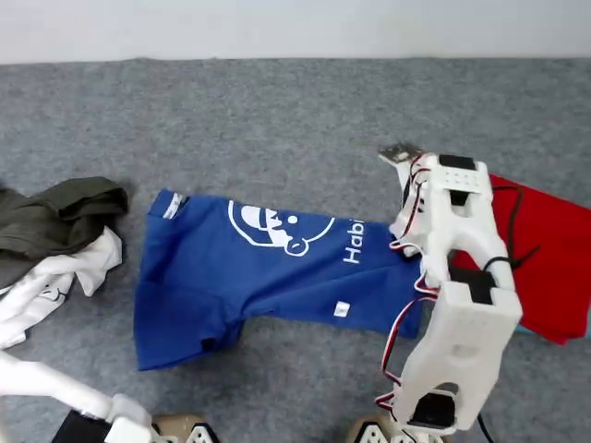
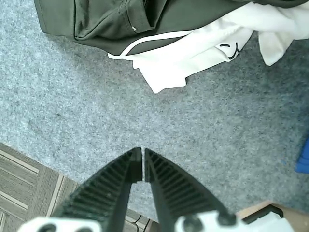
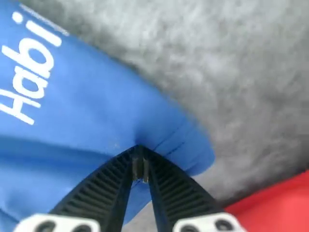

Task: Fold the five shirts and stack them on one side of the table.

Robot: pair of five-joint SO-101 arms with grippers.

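A blue shirt (image 1: 259,277) with white print lies folded in half lengthwise in the middle of the grey table (image 1: 295,120). My right gripper (image 3: 140,166) is shut on the blue shirt (image 3: 87,111), pinching a fold at its edge beside the red shirt (image 3: 275,203). From above, the right gripper (image 1: 404,242) sits at the blue shirt's right end. The red shirt (image 1: 545,258) lies flat at the right. An olive shirt (image 1: 55,217) and a white shirt (image 1: 46,281) lie crumpled at the left. My left gripper (image 2: 143,164) is shut on nothing, over bare carpet short of the white shirt (image 2: 193,48) and olive shirt (image 2: 120,19).
The left arm (image 1: 55,388) is raised at the table's front left corner, close to the table edge and the wooden floor (image 2: 19,179). A thin light-blue sliver (image 1: 526,329) peeks out from under the red shirt. Open grey surface runs along the back of the table.
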